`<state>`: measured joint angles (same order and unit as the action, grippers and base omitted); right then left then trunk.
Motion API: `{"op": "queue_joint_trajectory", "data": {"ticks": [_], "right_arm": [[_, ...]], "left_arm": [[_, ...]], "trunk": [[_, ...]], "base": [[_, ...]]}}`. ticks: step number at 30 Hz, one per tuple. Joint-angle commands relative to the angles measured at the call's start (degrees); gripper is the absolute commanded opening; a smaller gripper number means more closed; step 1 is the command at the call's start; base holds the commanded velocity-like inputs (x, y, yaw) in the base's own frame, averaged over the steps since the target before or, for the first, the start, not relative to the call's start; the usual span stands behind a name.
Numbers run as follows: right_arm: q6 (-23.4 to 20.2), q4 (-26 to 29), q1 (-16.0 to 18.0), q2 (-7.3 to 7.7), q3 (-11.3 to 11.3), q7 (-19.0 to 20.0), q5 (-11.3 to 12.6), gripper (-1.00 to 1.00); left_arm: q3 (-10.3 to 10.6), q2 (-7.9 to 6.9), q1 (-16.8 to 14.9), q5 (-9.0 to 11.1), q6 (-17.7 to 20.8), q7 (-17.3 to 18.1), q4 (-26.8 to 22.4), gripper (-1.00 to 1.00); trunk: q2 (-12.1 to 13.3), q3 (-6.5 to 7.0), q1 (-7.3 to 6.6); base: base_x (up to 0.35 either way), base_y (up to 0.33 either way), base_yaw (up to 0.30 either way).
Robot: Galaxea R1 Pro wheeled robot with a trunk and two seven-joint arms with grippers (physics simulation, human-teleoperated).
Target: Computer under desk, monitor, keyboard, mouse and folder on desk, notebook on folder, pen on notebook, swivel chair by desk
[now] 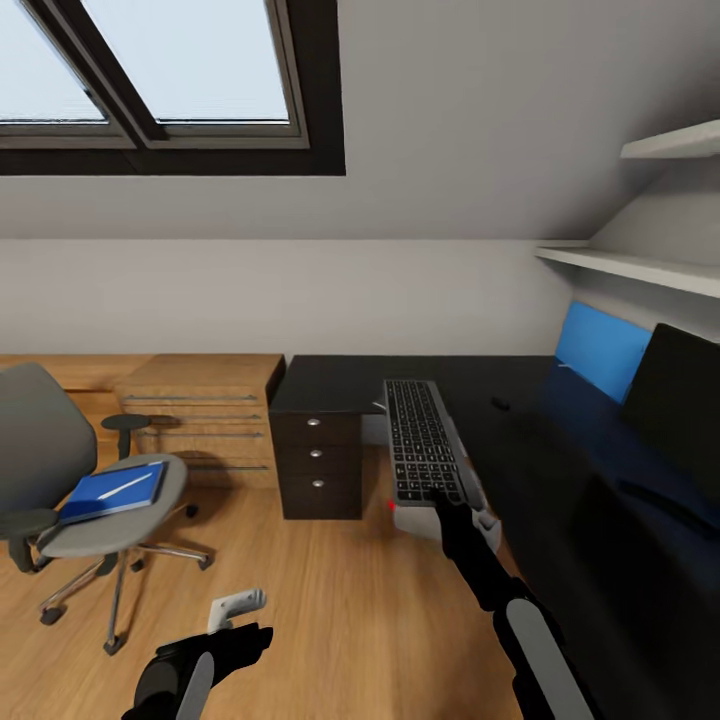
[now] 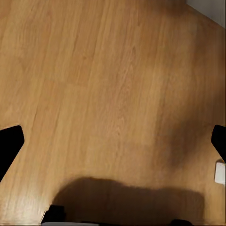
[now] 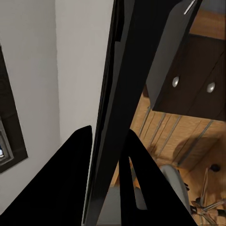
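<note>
The keyboard (image 1: 424, 443) hangs over the tabletop (image 1: 560, 470) edge — bare wood floor (image 1: 330, 600) beside it — pinched at its near end by the right pincer (image 1: 447, 508); left pincer (image 2: 113, 141) spread.

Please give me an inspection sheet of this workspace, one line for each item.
Surface: black desk, mostly bare.
Job's things: keyboard held by right gripper over desk's edge; monitor on desk; blue folder on swivel chair, white pen on it.
Clutter: small dark item on desk.
Grippers: right shut on keyboard; left gripper open above floor.
Cables: nothing seen.
Surroundings: dark drawer unit, wooden chest, skylight, shelves.
</note>
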<state>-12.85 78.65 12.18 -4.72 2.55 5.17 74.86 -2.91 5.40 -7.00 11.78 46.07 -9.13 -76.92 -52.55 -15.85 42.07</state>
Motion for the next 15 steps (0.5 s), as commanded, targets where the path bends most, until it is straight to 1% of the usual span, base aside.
{"op": "queue_joint_trajectory", "data": {"ticks": [1,6,8,15], "right_arm": [[-0.26,0.00,0.03,-0.02,-0.07,0.27,0.74,-1.00],[-0.35,-0.01,0.05,0.07,-0.07,0.16,2.42,-1.00],[-0.39,-0.05,0.06,0.39,-0.03,0.13,2.94,-1.00],[-0.56,-0.09,0.04,0.85,0.00,0.19,3.26,-1.00]], "left_arm": [[-0.08,0.05,-0.04,0.61,0.25,-0.45,-0.07,1.00],[-0.02,0.05,-0.04,0.61,0.25,-0.45,-0.07,1.00],[0.00,0.05,-0.04,0.61,0.25,-0.45,-0.07,1.00],[0.01,0.09,-0.04,0.61,0.25,-0.45,-0.07,1.00]], "trunk": [[0.36,0.11,-0.26],[2.36,1.01,-1.35],[3.16,1.37,-1.79],[5.97,2.62,-3.33]], "base": [[-0.342,-0.174,0.000],[-0.342,-0.174,0.000],[-0.340,-0.178,0.000],[-0.321,-0.201,0.000]]}}
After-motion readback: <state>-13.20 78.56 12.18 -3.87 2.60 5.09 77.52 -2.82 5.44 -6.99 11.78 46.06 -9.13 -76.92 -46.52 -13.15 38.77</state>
